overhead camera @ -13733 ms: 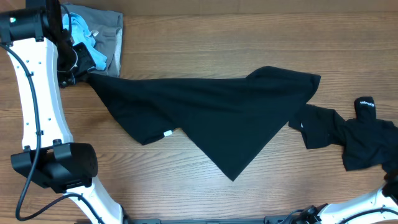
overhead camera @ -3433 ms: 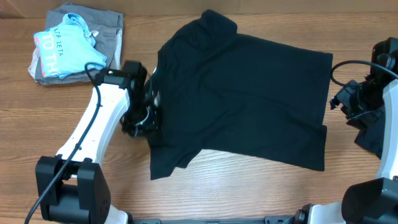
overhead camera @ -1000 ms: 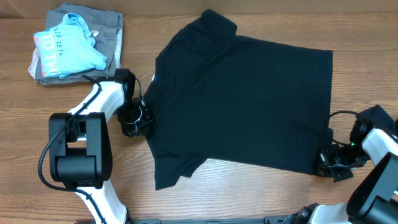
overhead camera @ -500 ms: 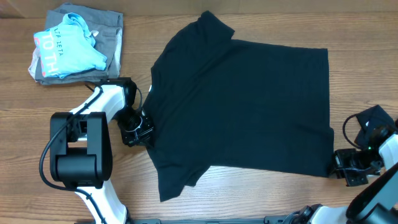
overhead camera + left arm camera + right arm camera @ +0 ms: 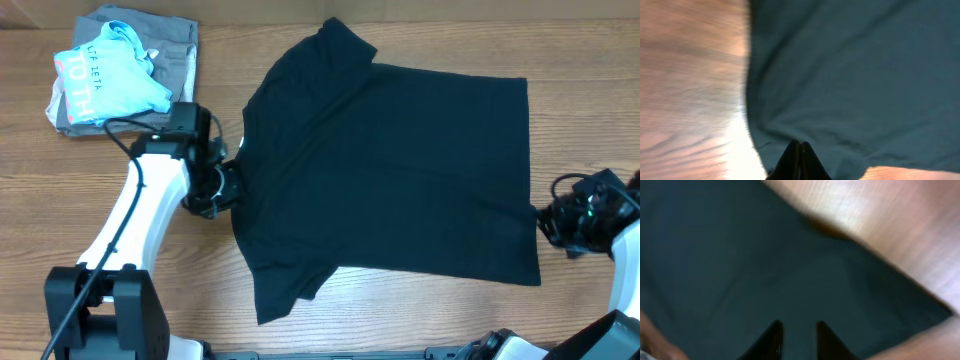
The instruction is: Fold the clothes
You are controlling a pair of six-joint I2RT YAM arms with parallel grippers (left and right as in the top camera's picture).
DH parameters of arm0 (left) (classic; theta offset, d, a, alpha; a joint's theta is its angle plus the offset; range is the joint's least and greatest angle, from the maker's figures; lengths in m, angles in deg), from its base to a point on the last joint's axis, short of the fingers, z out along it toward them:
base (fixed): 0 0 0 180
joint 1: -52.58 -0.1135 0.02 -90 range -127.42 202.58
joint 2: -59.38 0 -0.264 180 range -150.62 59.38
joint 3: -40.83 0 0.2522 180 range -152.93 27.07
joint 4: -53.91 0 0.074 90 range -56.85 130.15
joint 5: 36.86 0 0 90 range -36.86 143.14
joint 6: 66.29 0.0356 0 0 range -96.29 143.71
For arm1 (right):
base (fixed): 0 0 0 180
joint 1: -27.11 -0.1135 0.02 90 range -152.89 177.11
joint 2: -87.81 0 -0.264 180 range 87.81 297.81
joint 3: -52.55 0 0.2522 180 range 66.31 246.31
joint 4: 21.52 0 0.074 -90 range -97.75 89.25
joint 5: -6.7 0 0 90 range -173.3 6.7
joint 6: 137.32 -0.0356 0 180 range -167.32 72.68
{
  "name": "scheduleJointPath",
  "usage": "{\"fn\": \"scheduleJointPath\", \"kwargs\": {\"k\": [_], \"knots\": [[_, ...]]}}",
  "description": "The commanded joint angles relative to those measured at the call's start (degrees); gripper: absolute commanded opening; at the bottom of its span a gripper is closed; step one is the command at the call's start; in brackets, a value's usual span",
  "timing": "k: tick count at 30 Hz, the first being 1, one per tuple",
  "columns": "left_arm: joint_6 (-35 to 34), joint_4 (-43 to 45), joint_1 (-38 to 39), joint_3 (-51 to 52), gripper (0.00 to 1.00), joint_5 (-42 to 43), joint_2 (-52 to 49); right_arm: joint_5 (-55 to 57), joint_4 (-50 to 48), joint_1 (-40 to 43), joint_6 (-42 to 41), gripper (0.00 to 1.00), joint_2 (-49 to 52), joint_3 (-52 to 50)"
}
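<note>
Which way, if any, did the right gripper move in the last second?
Yes. Overhead, the right gripper went right and upward, off the lower right corner of the black T-shirt.

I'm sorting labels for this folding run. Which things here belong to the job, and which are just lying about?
Part of the job: black T-shirt, spread flat; left pincer, shut above its edge; right pincer, open over it.
Lying about: light blue shirt; grey folded garment under it.
</note>
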Motion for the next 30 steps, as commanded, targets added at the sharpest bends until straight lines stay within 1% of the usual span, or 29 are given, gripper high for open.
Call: {"fn": "scheduleJointPath", "kwargs": {"k": [1, 3, 5, 7, 11, 13, 16, 23, 30], "knots": [[1.3, 1.6, 4.2, 0.2, 0.04, 3.5, -0.9, -9.0, -5.9, -5.4, 5.1, 0.17, 1.1, 1.5], [1.3, 2.0, 6.4, 0.2, 0.04, 3.4, -1.9, -8.3, -9.6, -8.5, 4.2, 0.16, 2.6, 1.5], [1.3, 2.8, 8.8, 0.2, 0.04, 3.4, -3.1, -4.7, -13.2, -11.9, 1.7, 0.14, 5.1, 2.1], [1.3, 3.1, 10.7, 0.2, 0.04, 2.8, -4.0, -1.2, -15.3, -14.8, 1.6, 0.13, 8.1, 3.6], [1.3, 3.3, 12.9, 0.2, 0.04, 2.1, -5.4, 11.7, -14.6, -19.4, 1.4, 0.08, 15.1, 9.7], [1.2, 3.4, 13.1, 0.2, 0.04, 1.7, -6.2, 15.6, -13.8, -20.3, 1.0, 0.06, 17.9, 12.3], [0.2, 4.2, 13.1, 0.2, 0.04, -0.7, -8.1, 15.5, -14.2, -20.3, 0.7, 0.06, 21.2, 14.9], [-0.8, 5.2, 13.0, 0.2, 0.04, -0.5, -14.7, 17.9, -16.5, -19.6, -0.3, 0.05, 25.6, 15.4], [-0.8, 5.2, 12.9, 0.2, 0.05, -0.6, -17.0, 17.9, -17.7, -19.6, -0.3, 0.05, 28.1, 15.4]]}}
